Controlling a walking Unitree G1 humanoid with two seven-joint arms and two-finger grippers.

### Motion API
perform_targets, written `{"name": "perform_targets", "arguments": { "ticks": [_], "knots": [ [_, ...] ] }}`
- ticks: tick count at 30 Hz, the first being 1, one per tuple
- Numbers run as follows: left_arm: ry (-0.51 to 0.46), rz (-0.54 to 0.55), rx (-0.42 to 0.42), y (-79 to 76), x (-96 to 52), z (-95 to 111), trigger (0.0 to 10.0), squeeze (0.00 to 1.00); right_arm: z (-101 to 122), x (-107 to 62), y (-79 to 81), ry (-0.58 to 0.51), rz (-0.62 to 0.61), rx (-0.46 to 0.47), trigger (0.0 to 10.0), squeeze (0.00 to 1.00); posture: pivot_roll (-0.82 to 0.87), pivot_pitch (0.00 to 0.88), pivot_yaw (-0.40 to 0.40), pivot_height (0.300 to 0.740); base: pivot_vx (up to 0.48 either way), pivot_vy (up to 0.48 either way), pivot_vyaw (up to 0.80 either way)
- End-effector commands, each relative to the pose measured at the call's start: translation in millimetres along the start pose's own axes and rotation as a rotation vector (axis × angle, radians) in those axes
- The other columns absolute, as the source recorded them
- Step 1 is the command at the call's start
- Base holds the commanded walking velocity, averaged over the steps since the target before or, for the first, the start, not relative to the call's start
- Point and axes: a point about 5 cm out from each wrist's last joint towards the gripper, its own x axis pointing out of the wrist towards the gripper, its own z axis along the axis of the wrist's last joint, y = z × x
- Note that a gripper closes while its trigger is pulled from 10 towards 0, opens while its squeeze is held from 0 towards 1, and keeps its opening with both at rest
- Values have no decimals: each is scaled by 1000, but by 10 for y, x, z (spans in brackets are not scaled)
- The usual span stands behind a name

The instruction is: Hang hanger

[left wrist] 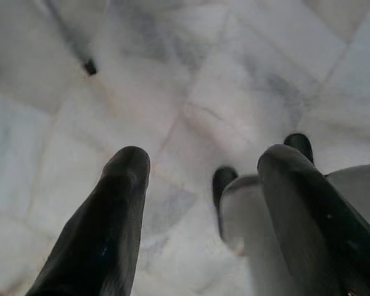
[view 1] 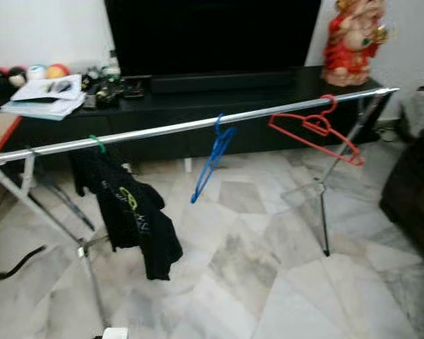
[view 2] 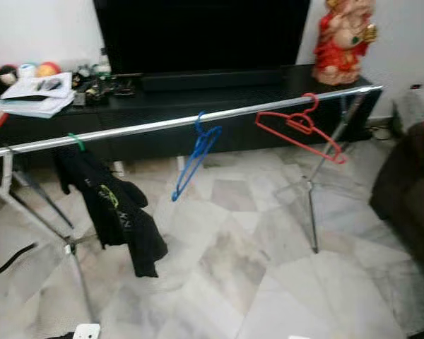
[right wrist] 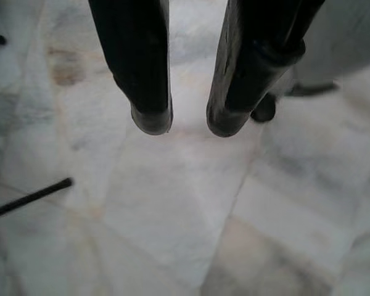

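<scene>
both wrists carry two long, rounded, glossy black jaws, with pale silver-grey body parts beside.

— Behind the rail? 
— Long black TV cabinet (view 1: 198, 106), dark screen (view 1: 212, 35) above, red figurine (view 1: 353, 42) at its right end. 
— And left? 
— Papers (view 1: 46, 95), small clutter (view 1: 106, 88). Marble floor (view 1: 254, 261) below.

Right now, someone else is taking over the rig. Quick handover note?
Left gripper: open, holding nothing, pointing down at the marble floor.
Right gripper: open, holding nothing, also over the floor.
Things: chrome clothes rail stands before the black TV console. On the rail hang a red hanger, a blue hanger and a black T-shirt on a green hanger.
Done: red and blue hangers sit on the rail.
Left: no hanger in either gripper; check whether another needs hanging.
</scene>
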Motion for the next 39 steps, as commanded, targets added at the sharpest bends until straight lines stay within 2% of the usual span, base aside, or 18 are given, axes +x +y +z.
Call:
{"name": "perform_targets", "arguments": {
  "ticks": [1, 18, 33, 39],
  "knots": [
    [16, -6, 13, -22, -1, -28, 10000, 0, -114, -23, 8, 41, 0, -3, 10000, 0, -54, 22, 51, 740, 0, 0, -756],
    [18, -14, 17, -17, -6, -44, 10000, 0, -181, -41, -40, 55, -11, -7, 10000, 0, -55, 0, 59, 740, 0, 0, -759],
    [10, -14, 40, -3, -7, -30, 10000, 0, -177, -40, -28, 54, -11, -7, 10000, 0, -47, 14, 66, 740, 0, -19, -760],
    [-33, -27, 32, -54, 22, 112, 10000, 0, -153, -34, -25, 47, -14, -3, 10000, 0, -42, 30, 61, 740, 0, -157, -763]
  ]
}}
